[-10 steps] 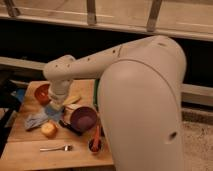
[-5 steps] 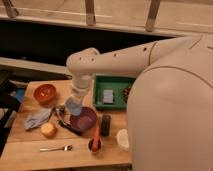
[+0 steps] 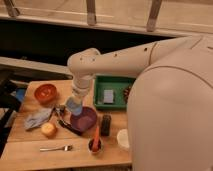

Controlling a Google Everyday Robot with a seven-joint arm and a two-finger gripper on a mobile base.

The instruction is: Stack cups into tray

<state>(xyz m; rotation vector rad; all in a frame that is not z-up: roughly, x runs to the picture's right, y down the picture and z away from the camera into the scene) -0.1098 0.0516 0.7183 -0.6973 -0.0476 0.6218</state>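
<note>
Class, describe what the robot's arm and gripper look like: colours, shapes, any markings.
The arm is smooth, rounded and cream-white, with bulbous joints and a few small dark dots along its casing. No cables show. The gripper, at its end by the purple bowl, looks pale too.

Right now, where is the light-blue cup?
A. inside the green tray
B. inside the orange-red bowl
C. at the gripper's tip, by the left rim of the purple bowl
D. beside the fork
C: the light-blue cup hangs in the shut gripper, which points down left of the green tray, at the left rim of the purple bowl.
</note>
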